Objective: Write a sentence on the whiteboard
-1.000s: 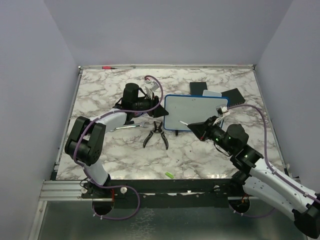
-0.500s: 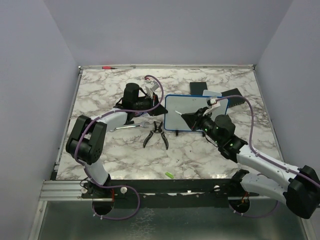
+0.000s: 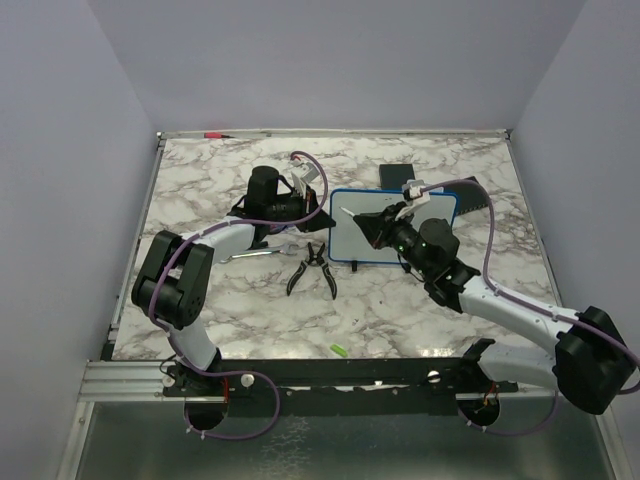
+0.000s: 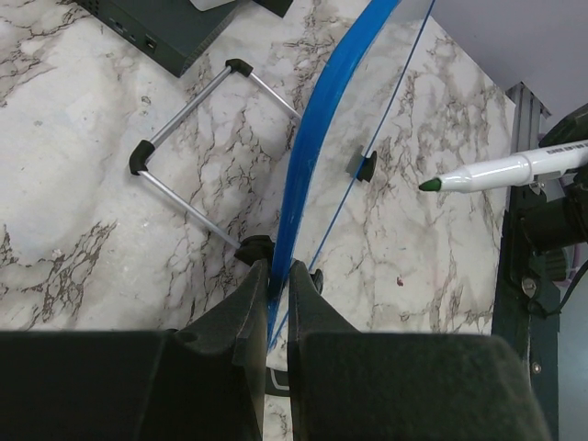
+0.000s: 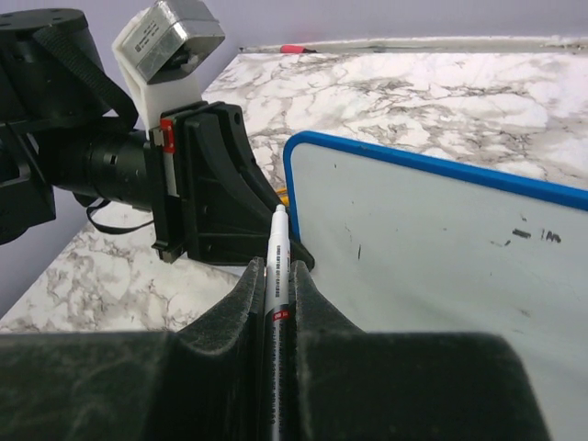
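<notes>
Where the near edge of the marble table [image 3: 230, 310] meets the two arm bases, a small green piece [image 3: 339, 349], possibly a pen cap, lies alone. A little further in, a pair of pliers [image 3: 312, 270] rests with its handles splayed, just in front of the whiteboard [image 3: 345, 240]. The whiteboard stands at mid-table, a blue frame around a white face.

The right gripper [image 5: 276, 276] is clamped on a marker [image 5: 278, 234] aimed at the left part of the board. The marker's bare green tip hangs close to the face without touching it. No sentence shows, only a few small dark specks [image 5: 524, 234].

At the board's left edge, the left gripper [image 4: 276, 280] pinches the blue frame between closed fingers. Behind the board a wire stand [image 4: 184, 152] rests on the marble. Beyond it, black box-like devices lie towards the far side.

The board appears to be held at one edge only, so a firm press from the marker could swivel it in that pinch or tip it backwards, smearing the stroke. The two grippers are also close together, so a stroke begun too far left could knock one against the other
</notes>
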Robot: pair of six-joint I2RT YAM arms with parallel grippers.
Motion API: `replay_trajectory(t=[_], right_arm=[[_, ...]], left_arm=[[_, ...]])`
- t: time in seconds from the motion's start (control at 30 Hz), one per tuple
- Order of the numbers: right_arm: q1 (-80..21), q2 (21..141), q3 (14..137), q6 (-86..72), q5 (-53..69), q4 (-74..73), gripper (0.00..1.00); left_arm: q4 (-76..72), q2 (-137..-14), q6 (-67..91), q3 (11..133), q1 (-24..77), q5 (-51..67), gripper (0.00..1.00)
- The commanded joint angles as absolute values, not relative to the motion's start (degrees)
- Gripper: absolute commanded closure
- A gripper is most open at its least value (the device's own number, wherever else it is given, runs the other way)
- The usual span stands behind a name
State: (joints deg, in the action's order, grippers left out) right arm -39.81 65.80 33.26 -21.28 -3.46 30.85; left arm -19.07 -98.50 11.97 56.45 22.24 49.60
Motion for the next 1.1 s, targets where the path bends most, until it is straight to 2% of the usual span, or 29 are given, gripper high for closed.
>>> replay_trajectory(t=[0.0, 0.67, 1.07], right_arm=[[-40.2, 68.7, 36.4, -19.1, -5.4, 34.5, 0.99], [-40.2, 73.4, 36.9, -17.5, -8.5, 37.3, 0.99], [-40.5, 73.4, 33.0, -19.3, -11.3, 36.5, 0.99]], left_arm=[[-17.6, -99.0, 10.8, 57.3, 22.4, 48.2, 1.00], [-17.4, -99.1, 10.6, 57.4, 22.4, 48.3, 1.00], [-17.1, -99.0, 10.5, 57.4, 22.3, 48.4, 1.00]])
